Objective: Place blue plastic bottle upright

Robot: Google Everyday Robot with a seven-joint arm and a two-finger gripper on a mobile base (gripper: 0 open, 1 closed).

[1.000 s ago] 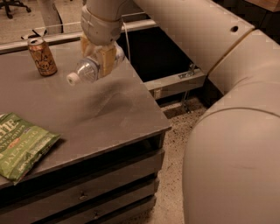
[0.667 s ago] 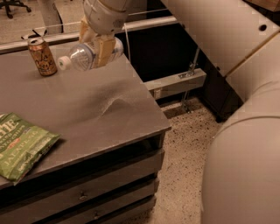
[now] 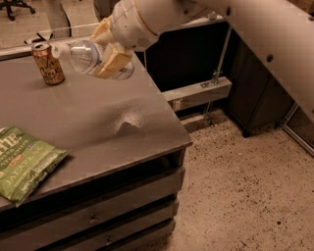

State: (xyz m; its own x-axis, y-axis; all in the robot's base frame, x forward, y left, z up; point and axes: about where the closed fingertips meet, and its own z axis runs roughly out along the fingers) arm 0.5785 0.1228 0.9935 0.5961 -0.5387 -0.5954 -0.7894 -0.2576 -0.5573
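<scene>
Above the table (image 3: 98, 122), pincer (image 3: 107, 46) around sideways blue plastic bottle (image 3: 82, 54), middle hidden.

**Colours around the orange-brown can**

Just right of the can (image 3: 48, 63), a tan-fingered pincer (image 3: 105, 49) on a cream-white arm (image 3: 147, 14) clasps the blue plastic bottle (image 3: 86, 54), which is clear with a white cap. The can bears dark lettering. The bench (image 3: 98, 112) is dull grey. In front of the can lies a green chip bag (image 3: 24, 159) with white lettering. The floor (image 3: 245, 186) is speckled beige.
</scene>
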